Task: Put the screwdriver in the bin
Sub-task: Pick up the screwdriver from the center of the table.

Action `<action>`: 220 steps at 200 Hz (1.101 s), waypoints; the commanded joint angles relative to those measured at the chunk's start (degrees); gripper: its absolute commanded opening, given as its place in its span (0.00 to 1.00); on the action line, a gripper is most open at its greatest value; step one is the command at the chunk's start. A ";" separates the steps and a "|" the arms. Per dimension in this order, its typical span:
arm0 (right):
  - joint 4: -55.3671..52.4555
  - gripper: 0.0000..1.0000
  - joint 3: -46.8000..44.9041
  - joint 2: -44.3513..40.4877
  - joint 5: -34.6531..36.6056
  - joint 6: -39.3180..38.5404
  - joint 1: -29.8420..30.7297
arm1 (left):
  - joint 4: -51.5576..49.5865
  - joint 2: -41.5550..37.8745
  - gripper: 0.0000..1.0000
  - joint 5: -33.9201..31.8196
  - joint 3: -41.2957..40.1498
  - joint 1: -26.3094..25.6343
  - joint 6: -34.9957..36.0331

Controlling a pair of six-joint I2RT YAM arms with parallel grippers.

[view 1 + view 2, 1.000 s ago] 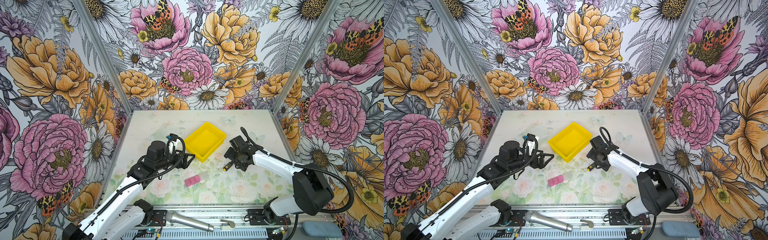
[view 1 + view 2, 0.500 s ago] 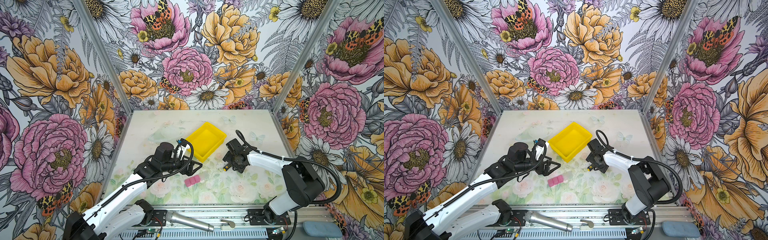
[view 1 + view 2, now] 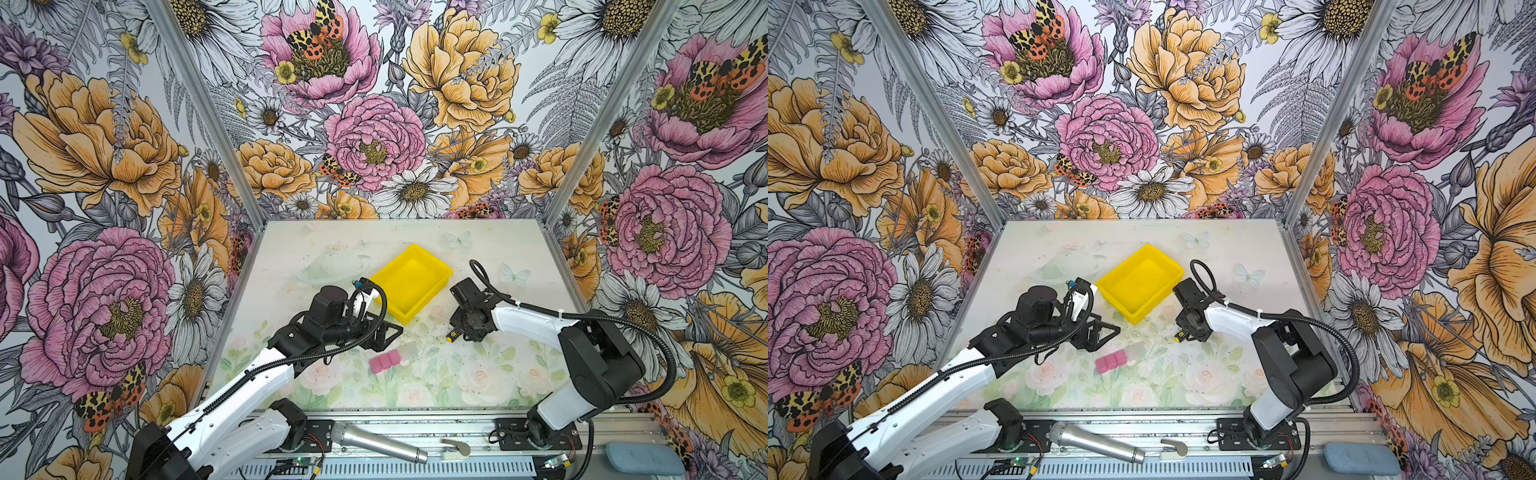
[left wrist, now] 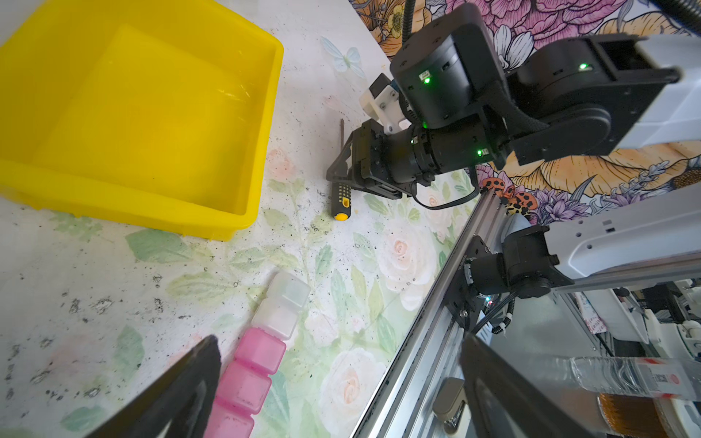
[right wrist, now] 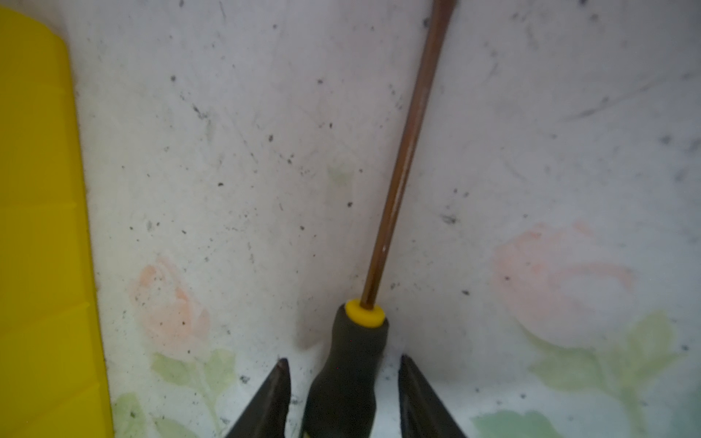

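Progress, nearest first: logged silver microphone [image 3: 378,444] on front rail, untouched, no part of this job. Next back, found pink block cluster [image 3: 384,361] on worktop [image 3: 478,382], just short of left tool [image 4: 339,341]. Beyond that, located screwdriver [image 4: 342,197] lying flat on worktop, just beside bin [image 3: 409,282] but clear of its wall, yellow butt end towards front, shaft pointing away. Farthest, checked bin: sits at an angle mid-worktop, nothing inside. Judged nothing delivered yet; rated as grasp set-up only. Left to do: clamp handle, lift, carry short way over bin wall, release inside

Pose, right arm: reaches from base at front rail, forearm low across worktop, wrist bent down over screwdriver. Found right tool [image 5: 343,358] straddling black handle just behind yellow collar; in right wrist view, can see a sliver of worktop between each jaw and handle, so taken as not yet clamped, nothing held

Pose, left arm: stretches forward and inward, hangs above worktop between pink cluster and near corner of bin. Found left tool gaping wide, holding nothing. Expect no role for it unless bin needs steadying
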 commanded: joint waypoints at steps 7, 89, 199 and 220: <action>0.01 0.39 -2.36 0.81 0.84 0.28 0.49 | 0.11 -1.09 0.99 -3.48 -0.79 -0.56 1.51; 0.06 0.08 -5.67 -4.19 3.86 -0.09 0.57 | 0.17 -1.42 0.99 -5.81 -0.88 -0.66 1.87; -2.52 0.00 1.60 -14.91 5.05 -8.36 2.93 | -0.22 -2.71 0.99 -9.70 -0.72 -1.85 2.59; -4.65 0.00 6.98 -15.14 5.01 -10.20 3.72 | -0.22 -3.50 0.99 -10.92 -0.80 -1.87 1.97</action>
